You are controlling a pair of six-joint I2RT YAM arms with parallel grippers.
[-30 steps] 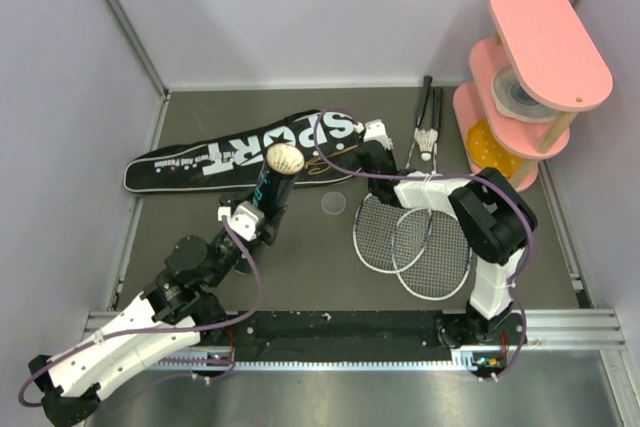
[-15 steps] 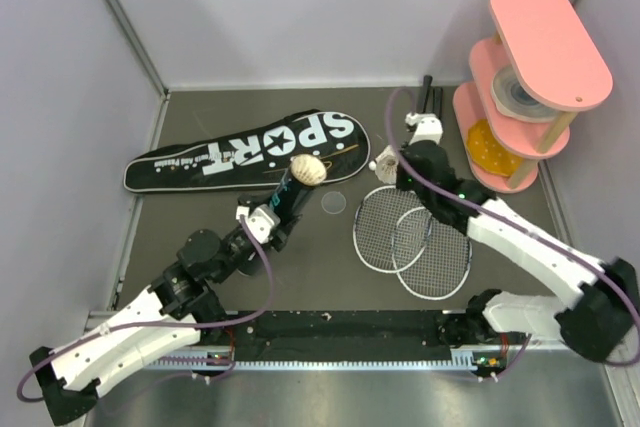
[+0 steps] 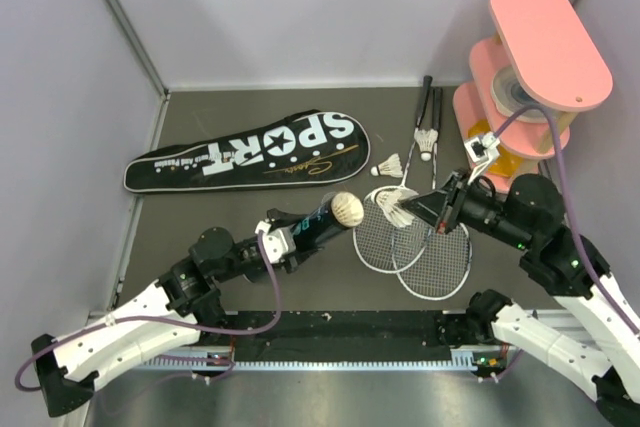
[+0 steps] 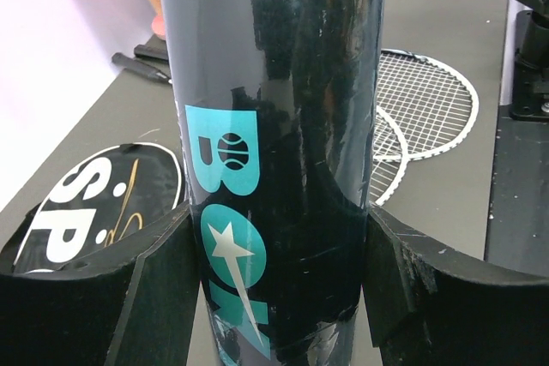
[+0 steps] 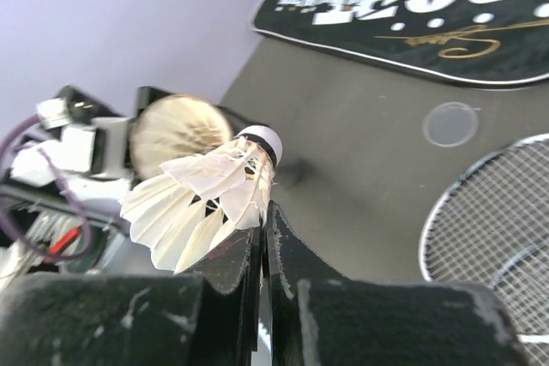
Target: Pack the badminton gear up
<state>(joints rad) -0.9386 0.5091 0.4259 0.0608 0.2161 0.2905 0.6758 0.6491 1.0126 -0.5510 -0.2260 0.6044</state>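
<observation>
Toward the table's near edge, the left gripper (image 4: 279, 285) clasps the long black shuttle tube with teal lettering (image 3: 312, 223), which is tilted with its open mouth facing right. Opposite it, the right gripper (image 5: 264, 233) is clenched on the skirt of a white feather shuttlecock (image 5: 204, 201), above the two silver-framed rackets (image 3: 415, 242). The step in hand looks like loading shuttles; next, shuttle and mouth need lining up. The right wrist view and the overhead show that pinch. Only the overhead shows a loose shuttlecock (image 3: 388, 165) and a second shuttlecock (image 3: 430, 152) further back. The black racket-shaped "SPORT" bag (image 3: 250, 152) lies toward the far left corner.
</observation>
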